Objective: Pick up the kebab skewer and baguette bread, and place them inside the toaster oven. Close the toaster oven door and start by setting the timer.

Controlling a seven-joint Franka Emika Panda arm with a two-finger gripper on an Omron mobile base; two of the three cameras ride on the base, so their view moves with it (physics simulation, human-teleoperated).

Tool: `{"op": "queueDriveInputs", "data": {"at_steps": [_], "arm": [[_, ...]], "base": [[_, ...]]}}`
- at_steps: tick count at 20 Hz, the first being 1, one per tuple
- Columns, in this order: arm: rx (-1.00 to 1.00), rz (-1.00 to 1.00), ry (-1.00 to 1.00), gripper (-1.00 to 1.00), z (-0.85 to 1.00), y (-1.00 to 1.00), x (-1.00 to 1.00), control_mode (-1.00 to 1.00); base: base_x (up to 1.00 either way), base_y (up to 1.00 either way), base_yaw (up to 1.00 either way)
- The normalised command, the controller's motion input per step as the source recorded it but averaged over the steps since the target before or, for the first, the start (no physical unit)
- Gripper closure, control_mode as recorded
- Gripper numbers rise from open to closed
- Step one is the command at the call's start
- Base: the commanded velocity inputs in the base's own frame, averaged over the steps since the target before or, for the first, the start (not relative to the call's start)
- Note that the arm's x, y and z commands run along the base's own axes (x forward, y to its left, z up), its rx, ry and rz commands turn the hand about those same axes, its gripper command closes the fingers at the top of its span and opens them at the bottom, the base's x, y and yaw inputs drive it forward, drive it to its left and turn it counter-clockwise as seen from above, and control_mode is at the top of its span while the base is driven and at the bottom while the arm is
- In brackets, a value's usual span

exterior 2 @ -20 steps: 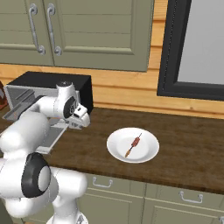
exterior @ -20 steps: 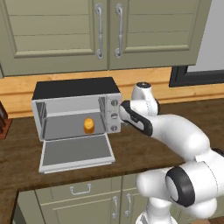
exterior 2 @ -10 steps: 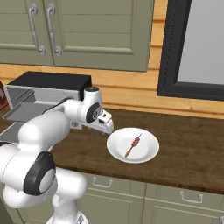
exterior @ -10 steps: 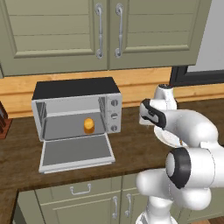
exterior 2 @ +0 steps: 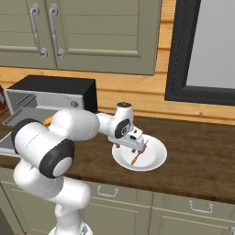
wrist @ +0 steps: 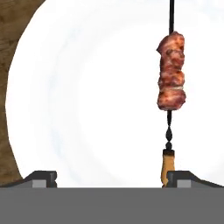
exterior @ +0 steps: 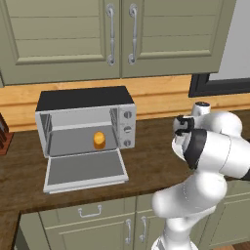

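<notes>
One item of the two is already in: the baguette bread [exterior: 99, 140] stands on the floor of the toaster oven [exterior: 86, 121], whose door [exterior: 85, 170] lies dropped open and flat toward the counter edge. The other, the kebab skewer [wrist: 171, 83], lies on a white plate [exterior 2: 156, 158] well to the right of the oven.

The gripper [exterior 2: 136, 142] hangs low over the plate's left part, just beside the skewer. In the hand view its two dark tips [wrist: 43, 177] stand far apart at the bottom edge, jaws wide, nothing between them. The skewer runs straight up that view, off to the right; its tan handle [wrist: 168, 164] sits hard against the right tip, not centred in the gap.

Judgement on the grasp: the hand looks offset. It wants to shift sideways so the stick falls midway between the tips, then come down and close across the stick. The meat chunks are the thickest part and likely the surest grip; the bare shaft is thin and may slip or roll. The plate is shallow and smooth, so tips pressing down could skid it.

Surface: dark wood counter [exterior: 151, 161], with the plate near its front. Room: pale green cabinets [exterior: 117, 34] above and drawers below, wood-board backsplash, and a dark-framed window [exterior 2: 202, 50] at right. The oven has three knobs [exterior: 128, 129] in a column.
</notes>
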Motion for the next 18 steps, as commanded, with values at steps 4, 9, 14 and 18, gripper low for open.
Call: {"op": "queueDriveInputs", "data": {"at_steps": [4, 9, 14, 18], "arm": [[0.0, 0.0, 0.08, -1.0, -0.37, -0.7, 0.24, -1.0], [0.0, -0.03, 0.01, -1.0, -0.4, -0.06, 0.0, -1.0], [0.0, -0.05, 0.01, -1.0, -0.27, -0.26, -0.03, -1.0], [0.0, -0.07, 0.0, -1.0, -0.18, -0.13, -0.09, -1.0]], "base": [[0.0, 0.0, 0.0], [0.0, 0.0, 0.0], [0.0, 0.0, 0.0], [0.0, 0.0, 0.0]]}}
